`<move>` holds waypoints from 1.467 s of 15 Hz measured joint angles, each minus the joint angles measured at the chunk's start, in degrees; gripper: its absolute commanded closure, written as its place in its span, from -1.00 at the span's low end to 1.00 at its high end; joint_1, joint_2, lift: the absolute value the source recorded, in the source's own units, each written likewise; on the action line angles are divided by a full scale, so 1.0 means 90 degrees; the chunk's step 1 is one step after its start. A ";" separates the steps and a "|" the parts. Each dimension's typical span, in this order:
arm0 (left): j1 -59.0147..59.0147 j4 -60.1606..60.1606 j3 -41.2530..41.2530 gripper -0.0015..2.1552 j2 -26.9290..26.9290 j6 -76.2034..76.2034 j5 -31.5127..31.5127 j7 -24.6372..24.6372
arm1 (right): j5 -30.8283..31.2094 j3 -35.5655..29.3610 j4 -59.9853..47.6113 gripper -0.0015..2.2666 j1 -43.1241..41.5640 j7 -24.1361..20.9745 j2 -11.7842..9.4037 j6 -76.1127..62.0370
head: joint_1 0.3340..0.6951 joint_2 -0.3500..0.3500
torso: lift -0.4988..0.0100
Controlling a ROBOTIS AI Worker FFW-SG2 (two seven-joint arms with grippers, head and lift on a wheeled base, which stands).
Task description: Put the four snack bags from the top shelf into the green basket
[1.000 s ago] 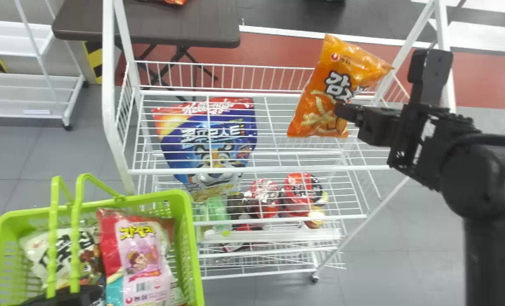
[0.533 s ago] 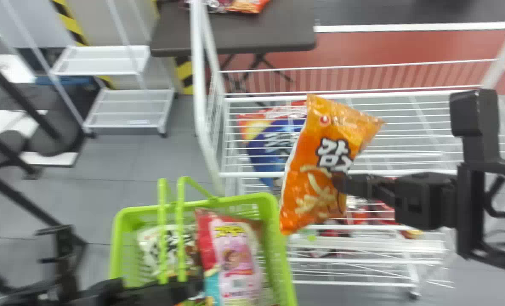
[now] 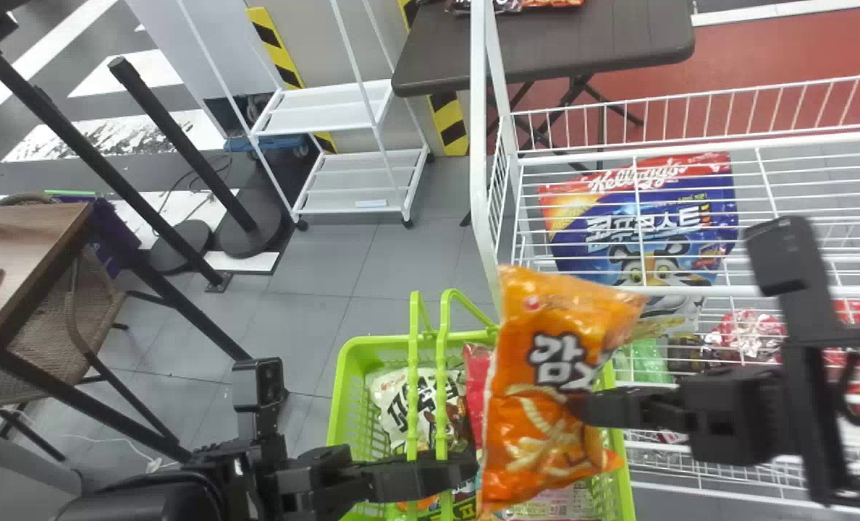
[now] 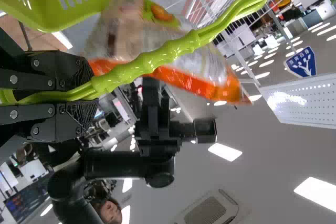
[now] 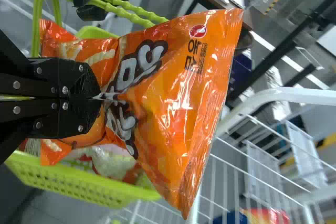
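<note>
My right gripper (image 3: 582,407) is shut on an orange snack bag (image 3: 531,463), which hangs over the right part of the green basket (image 3: 343,383). In the right wrist view the gripper (image 5: 100,98) pinches the middle of the orange bag (image 5: 173,93), with basket and handles behind it. At the basket's handles is my left gripper (image 3: 466,470); in the left wrist view the gripper (image 4: 84,98) is shut on the green handle (image 4: 152,61). Inside the basket lie a whitish bag (image 3: 394,391) and a red-and-pink bag (image 3: 477,365), partly hidden by the orange one.
Right of the basket stands the white wire rack (image 3: 482,145), with a big blue cereal bag (image 3: 589,246) beneath its top shelf and cups lower down. A dark table (image 3: 546,43) is behind. At the left are a wooden desk (image 3: 32,239) and dark poles.
The head view has swung left, so rack and basket sit farther right in it. My right gripper has carried the orange bag from above the rack's shelf to over the basket. The handle remains held.
</note>
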 measured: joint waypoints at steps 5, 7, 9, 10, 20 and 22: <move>-0.0015 -0.0038 -0.0075 0.99 -0.0004 0.0033 0.0016 0.0000 | 0.0052 0.0956 0.1582 0.97 -0.0817 -0.0473 0.0140 -0.0368 | 1.00 1.00 | 0.96; -0.0008 -0.0048 -0.0075 0.99 0.0006 0.0043 0.0034 0.0000 | 0.0020 0.1190 0.1944 0.05 -0.1201 -0.0617 0.0157 -0.0063 | 1.00 1.00 | 0.96; -0.0006 -0.0054 -0.0075 0.99 0.0017 0.0045 0.0053 0.0000 | -0.0034 0.1268 0.2139 -1.00 -0.1447 -0.0546 0.0180 0.0368 | 1.00 1.00 | 0.96; -0.0003 -0.0053 -0.0073 0.99 0.0030 0.0045 0.0065 0.0000 | -0.0097 0.1192 0.2101 -1.00 -0.1458 -0.0479 0.0176 0.0442 | 1.00 1.00 | 0.96; -0.0014 -0.0018 -0.0050 0.99 0.0201 0.0045 0.0213 0.0000 | 0.0547 -0.1011 0.0001 -0.96 -0.0575 0.0072 -0.0427 0.0069 | 1.00 0.78 | 0.96; -0.0015 -0.0027 -0.0063 0.99 0.0213 0.0045 0.0230 0.0000 | 0.1753 -0.0897 0.0041 -0.96 -0.0159 0.0083 -0.0454 -0.1377 | 1.00 0.61 | 0.96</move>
